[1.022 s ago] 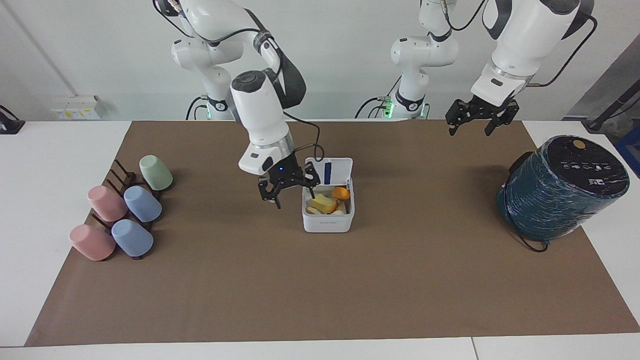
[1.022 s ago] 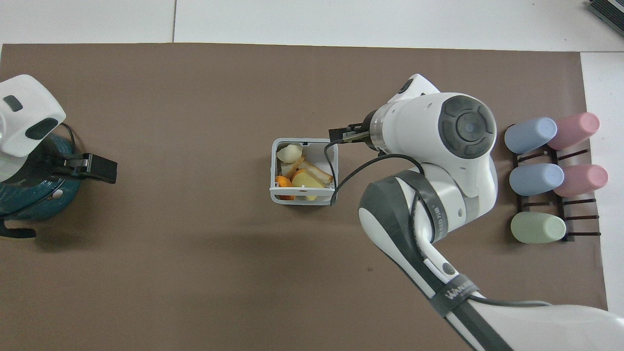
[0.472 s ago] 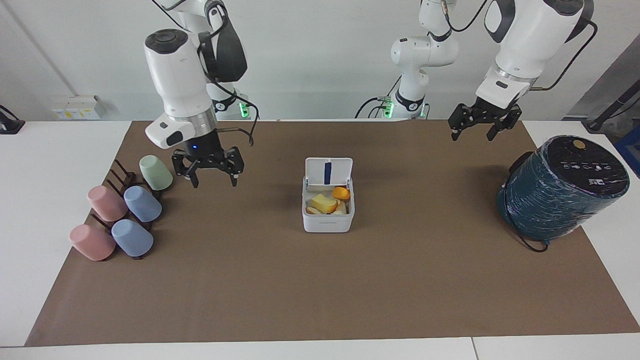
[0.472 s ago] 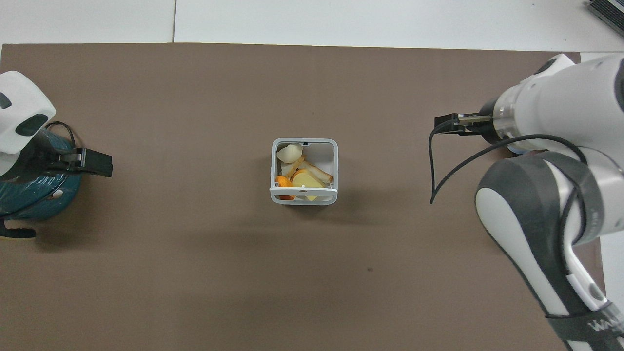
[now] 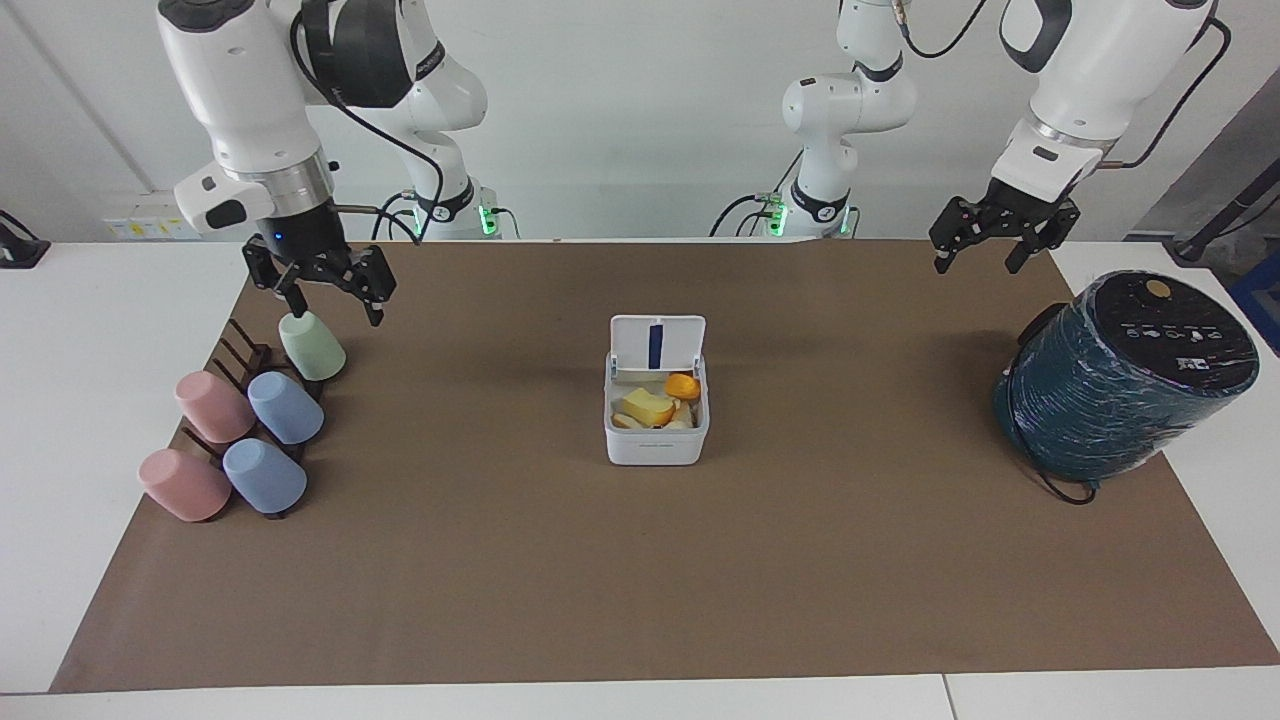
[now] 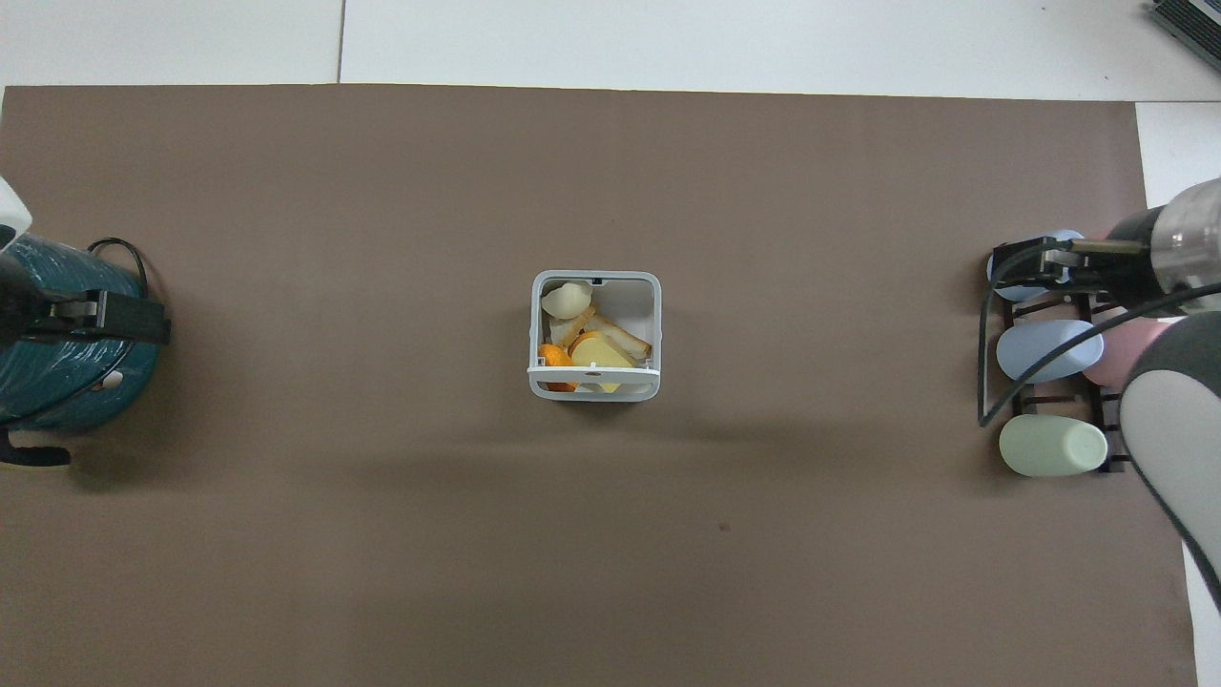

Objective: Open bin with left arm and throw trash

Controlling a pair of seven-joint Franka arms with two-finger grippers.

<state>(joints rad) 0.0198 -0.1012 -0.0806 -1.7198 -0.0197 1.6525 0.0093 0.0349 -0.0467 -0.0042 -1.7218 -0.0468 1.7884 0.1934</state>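
The small white bin (image 5: 655, 447) stands mid-mat with its lid (image 5: 657, 343) tipped up and open, blue stripe showing. The trash lies inside it: a cream-yellow wedge (image 5: 648, 407), an orange piece (image 5: 682, 385) and pale scraps. The overhead view shows the bin (image 6: 593, 388) with the scraps (image 6: 599, 350) in it. My left gripper (image 5: 976, 262) is open and empty, raised over the mat's robot-side edge beside the teal cylinder; overhead it (image 6: 134, 320) sits over the cylinder. My right gripper (image 5: 335, 305) is open and empty over the cup rack, far from the bin.
A big dark teal cylinder (image 5: 1125, 375) with a cable stands at the left arm's end. A dark rack with pastel cups, green (image 5: 311, 346), blue (image 5: 285, 407) and pink (image 5: 213, 406), stands at the right arm's end. The brown mat (image 5: 640, 580) covers the table.
My right gripper has left the bin's side and swung up toward the right arm's end, now over the cup rack. My left gripper has drifted slightly toward the teal cylinder. The bin stays open.
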